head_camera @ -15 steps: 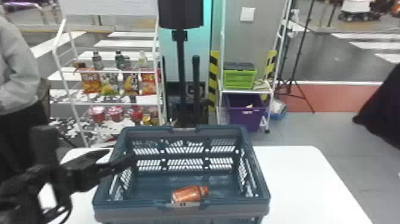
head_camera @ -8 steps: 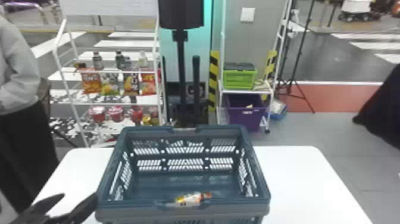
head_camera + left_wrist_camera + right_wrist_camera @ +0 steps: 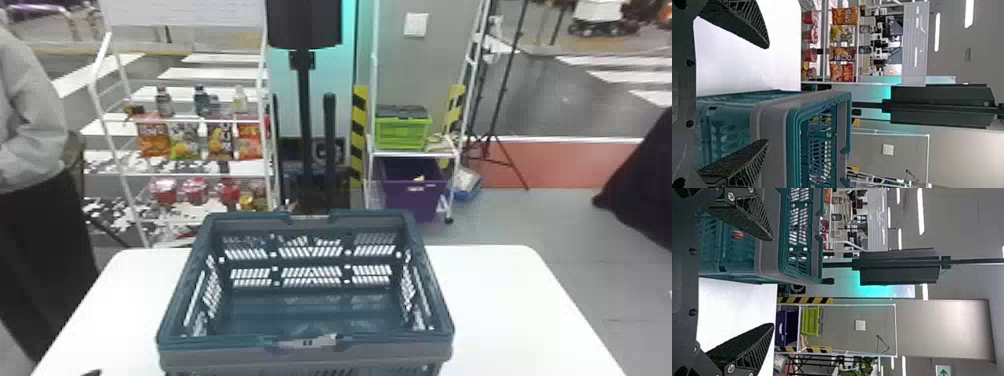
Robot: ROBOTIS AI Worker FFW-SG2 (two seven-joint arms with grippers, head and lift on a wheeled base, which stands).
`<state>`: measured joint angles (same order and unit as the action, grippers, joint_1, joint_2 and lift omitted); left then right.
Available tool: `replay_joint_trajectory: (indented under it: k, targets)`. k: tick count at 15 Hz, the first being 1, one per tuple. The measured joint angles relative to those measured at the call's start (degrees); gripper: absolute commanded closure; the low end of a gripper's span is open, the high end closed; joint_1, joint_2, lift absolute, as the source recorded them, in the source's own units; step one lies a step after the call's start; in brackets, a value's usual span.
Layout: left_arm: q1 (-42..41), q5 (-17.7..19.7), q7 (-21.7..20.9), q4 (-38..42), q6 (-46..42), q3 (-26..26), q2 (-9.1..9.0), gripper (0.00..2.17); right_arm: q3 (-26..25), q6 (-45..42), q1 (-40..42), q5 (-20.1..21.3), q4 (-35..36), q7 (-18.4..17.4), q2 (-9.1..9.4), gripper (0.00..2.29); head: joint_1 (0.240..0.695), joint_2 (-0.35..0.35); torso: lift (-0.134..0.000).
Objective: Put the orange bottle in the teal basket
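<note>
Basket walls of teal and grey (image 3: 390, 355) stand on the white table (image 3: 510, 310), with the open top facing up and the slatted sides upright. The orange bottle (image 3: 737, 235) lies inside: the right wrist view catches a small orange patch of it through the slats of the side nearest the robot, low down. Its cap end cannot be made out there.

Just a dark tip of the left gripper (image 3: 91, 373) pokes in at the bottom edge of the head view, to the left of the basket. In the left wrist view its two ribbed black fingers (image 3: 752, 160) are spread wide with nothing between them; one lines up with the basket's near side, the other with the tabletop. Whether either touches the basket, I cannot tell.

The right gripper (image 3: 772, 282) also has its fingers well apart and empty. Beyond the table, a lime green crate (image 3: 402, 132) sits on a white rack, above a purple bin (image 3: 415, 187), and snack bags (image 3: 152, 140) hang in a row on another rack, to the left
</note>
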<state>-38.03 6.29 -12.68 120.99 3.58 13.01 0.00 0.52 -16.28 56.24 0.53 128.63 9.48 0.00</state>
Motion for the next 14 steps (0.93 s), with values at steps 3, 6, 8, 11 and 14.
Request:
replay_joint_trajectory:
  k: [3,6,8,11,14]
  targets:
    - [-3.4,-1.5,5.9,-1.0,-7.7,-4.8,0.00,0.02,1.5,1.8,-0.8,1.0,0.0,-0.2,0.00,0.11,0.499,0.000,0.000]
    - [-6.2,-1.3,10.0,-0.5,-13.2,-7.8,0.00,0.02,2.9,2.5,-1.2,2.1,-0.3,-0.3,0.00,0.11,0.499,0.000,0.000]
    - [-7.5,-0.7,10.5,0.1,-14.9,-8.2,0.00,0.02,3.7,2.6,-1.2,3.0,-0.4,-0.9,0.00,0.11,0.499,0.000,0.000]
    - [-8.3,-0.2,10.3,0.8,-15.4,-8.0,0.00,0.02,4.5,2.6,-1.1,3.4,-0.5,-1.0,0.00,0.11,0.499,0.000,0.000]
    - [-8.7,0.2,9.6,0.9,-15.4,-7.3,0.00,0.02,4.7,2.7,-1.3,3.5,-0.4,-1.0,0.00,0.11,0.499,0.000,0.000]
